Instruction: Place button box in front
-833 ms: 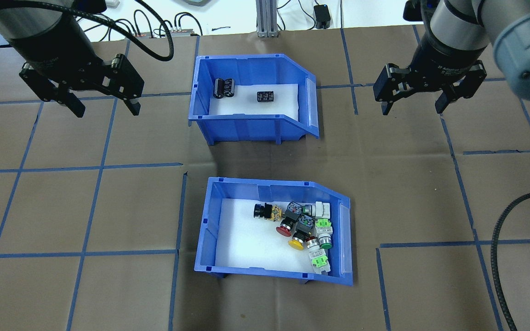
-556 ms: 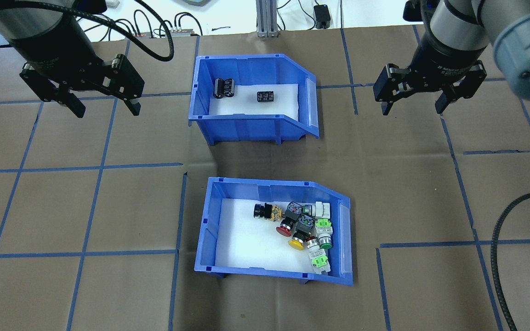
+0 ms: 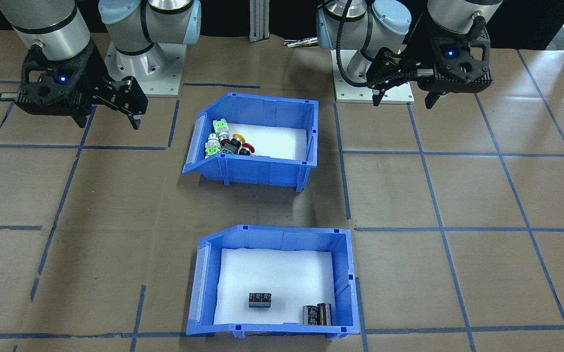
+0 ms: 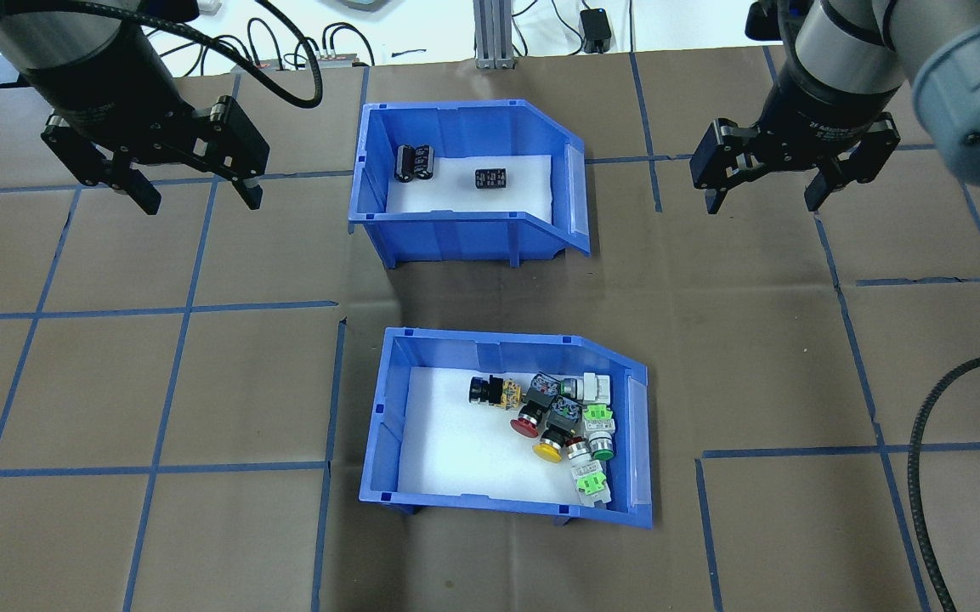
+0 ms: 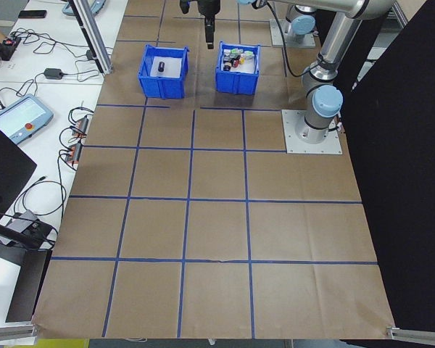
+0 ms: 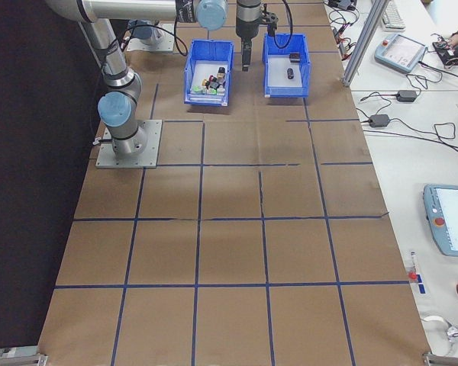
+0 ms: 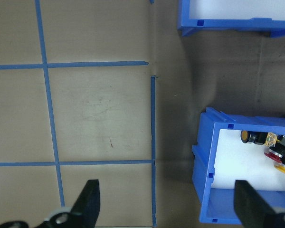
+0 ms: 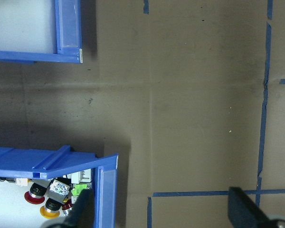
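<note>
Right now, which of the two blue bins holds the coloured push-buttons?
The button box nearer the robot's base; the other blue bin holds only a few black cylinders.

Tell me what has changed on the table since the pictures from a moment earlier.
Hardly anything: the left gripper stayed in almost the same place, open and empty. The right gripper stayed open in the same place. The button box and the other blue bin with black parts did not move; nothing was taken or released.
</note>
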